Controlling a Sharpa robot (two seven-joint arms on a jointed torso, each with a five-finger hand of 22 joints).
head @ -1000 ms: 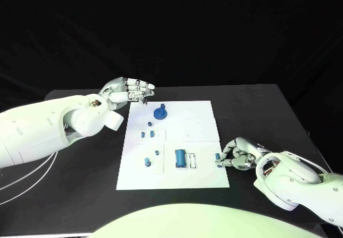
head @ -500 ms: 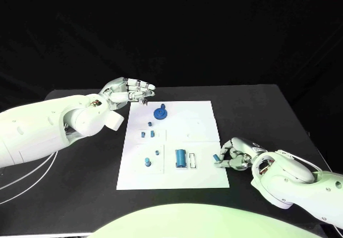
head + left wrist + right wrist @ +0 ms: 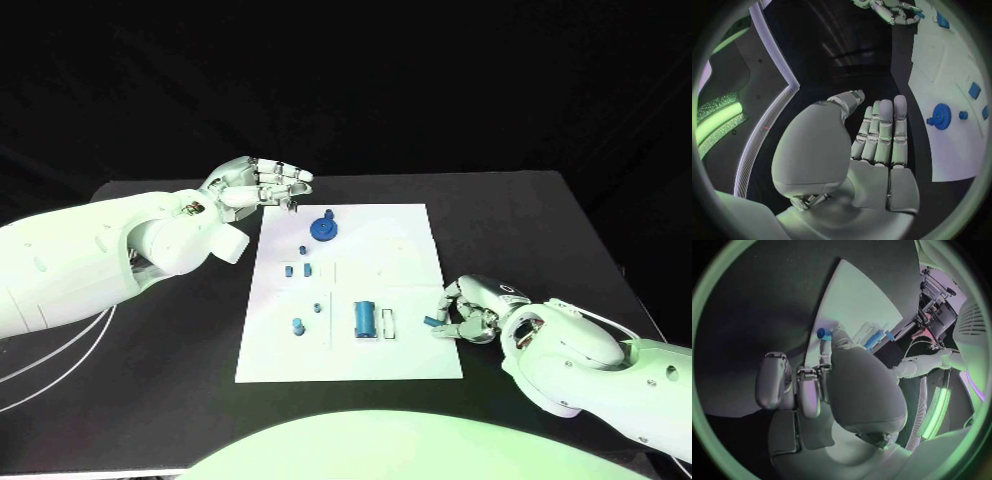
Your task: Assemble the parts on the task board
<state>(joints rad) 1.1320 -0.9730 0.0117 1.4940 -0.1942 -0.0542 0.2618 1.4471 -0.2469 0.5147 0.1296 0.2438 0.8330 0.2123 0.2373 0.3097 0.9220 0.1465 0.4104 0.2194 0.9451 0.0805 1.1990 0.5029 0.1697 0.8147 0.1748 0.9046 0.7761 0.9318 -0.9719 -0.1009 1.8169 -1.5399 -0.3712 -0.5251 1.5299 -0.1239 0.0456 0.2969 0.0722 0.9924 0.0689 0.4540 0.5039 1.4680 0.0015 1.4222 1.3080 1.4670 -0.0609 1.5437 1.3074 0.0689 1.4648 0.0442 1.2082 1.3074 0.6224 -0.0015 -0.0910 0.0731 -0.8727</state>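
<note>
Left hand (image 3: pixel 264 184) hangs over the tabletop (image 3: pixel 173 330) just off the far-left corner of the task board (image 3: pixel 411 250), fingers loosely curled, holding nothing. On the board: blue gear (image 3: pixel 325 230) at the far end, small blue parts (image 3: pixel 297 270) mid-board, a blue cylinder (image 3: pixel 365 318) nearer. Right hand (image 3: pixel 473 312) sits at the board's right edge, fingers pinching a small blue peg (image 3: pixel 433 321).
</note>
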